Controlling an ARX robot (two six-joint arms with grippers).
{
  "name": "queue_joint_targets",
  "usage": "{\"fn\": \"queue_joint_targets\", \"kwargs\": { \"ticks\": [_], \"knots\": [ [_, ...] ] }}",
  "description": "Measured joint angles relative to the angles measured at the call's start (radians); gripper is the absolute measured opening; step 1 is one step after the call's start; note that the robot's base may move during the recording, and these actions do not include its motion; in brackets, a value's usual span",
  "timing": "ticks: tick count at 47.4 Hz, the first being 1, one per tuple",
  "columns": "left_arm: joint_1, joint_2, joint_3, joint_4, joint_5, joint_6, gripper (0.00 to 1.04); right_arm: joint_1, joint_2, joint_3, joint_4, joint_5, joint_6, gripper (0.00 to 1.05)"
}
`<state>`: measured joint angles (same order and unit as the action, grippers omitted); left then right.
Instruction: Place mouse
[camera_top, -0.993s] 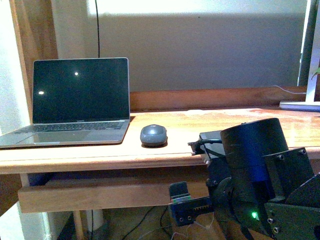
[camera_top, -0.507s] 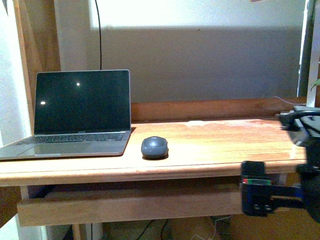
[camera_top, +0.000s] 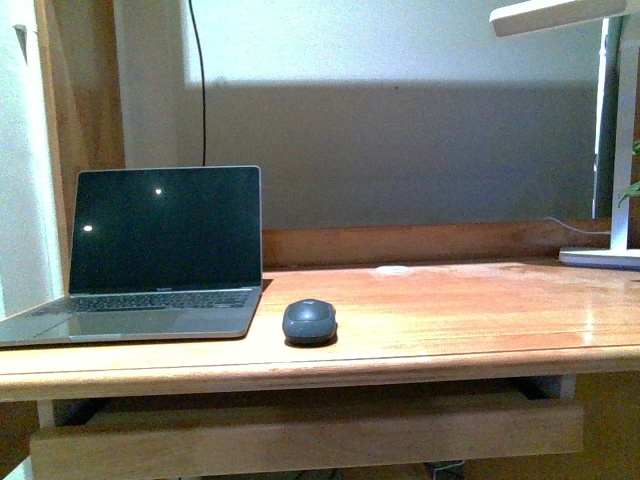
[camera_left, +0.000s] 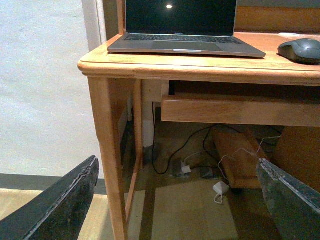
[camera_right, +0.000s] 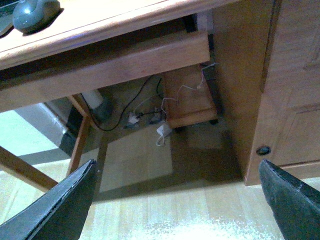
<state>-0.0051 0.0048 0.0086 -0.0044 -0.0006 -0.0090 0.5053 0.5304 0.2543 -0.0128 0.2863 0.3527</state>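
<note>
Front view: mouse (camera_top: 310, 321) sits on the desk (camera_top: 450, 310) at lower centre of frame, just beside the open laptop (camera_top: 150, 262) at left, not touching it. Laptop screen dark, two small light spots on it. White lamp base (camera_top: 600, 258) at right edge, lamp head (camera_top: 555, 14) in the upper right corner. Neither arm shows in this view.

Left wrist view: left pincer (camera_left: 180, 200) spread wide, dark fingers (camera_left: 65, 205) in the lower corners, nothing between them. It hangs below desk level, near the desk's leg (camera_left: 107, 150); mouse in the upper right corner on the desk top, laptop upper centre. Cables and a white adapter (camera_left: 220, 188) on the floor under the desk.

Right wrist view: right pincer (camera_right: 175, 200) also spread, empty, low under the desk edge. Mouse in the upper left corner.
</note>
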Motion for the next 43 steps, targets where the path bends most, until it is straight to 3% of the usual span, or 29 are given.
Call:
{"fn": "queue_joint_targets", "kwargs": {
  "ticks": [2, 4, 7, 14, 16, 18, 21, 27, 43],
  "knots": [
    [0.0, 0.0, 0.0, 0.0, 0.0, 0.0, 0.97, 0.018, -0.068, -0.016, -0.053, 0.026, -0.005, 0.97],
    [0.0, 0.0, 0.0, 0.0, 0.0, 0.0, 0.97, 0.047, -0.171, -0.076, 0.023, 0.148, -0.076, 0.9],
    [0.0, 0.0, 0.0, 0.0, 0.0, 0.0, 0.97, 0.006, -0.288, -0.126, 0.076, 0.16, -0.172, 0.8],
    [0.0, 0.0, 0.0, 0.0, 0.0, 0.0, 0.97, -0.25, -0.455, -0.206, 0.028, -0.064, -0.301, 0.54],
    [0.0, 0.0, 0.0, 0.0, 0.0, 0.0, 0.97, -0.362, -0.497, -0.237, 0.016, -0.201, -0.319, 0.45],
    [0.0, 0.0, 0.0, 0.0, 0.0, 0.0, 0.97, -0.438, -0.513, -0.239, 0.01, -0.254, -0.326, 0.38],
    [0.0, 0.0, 0.0, 0.0, 0.0, 0.0, 0.97, -0.488, -0.521, -0.239, 0.011, -0.266, -0.331, 0.27],
    [0.0, 0.0, 0.0, 0.0, 0.0, 0.0, 0.97, -0.499, -0.524, -0.239, 0.011, -0.284, -0.343, 0.03],
    [0.0, 0.0, 0.0, 0.0, 0.0, 0.0, 0.97, -0.499, -0.524, -0.239, 0.011, -0.284, -0.347, 0.03]
  ]
}}
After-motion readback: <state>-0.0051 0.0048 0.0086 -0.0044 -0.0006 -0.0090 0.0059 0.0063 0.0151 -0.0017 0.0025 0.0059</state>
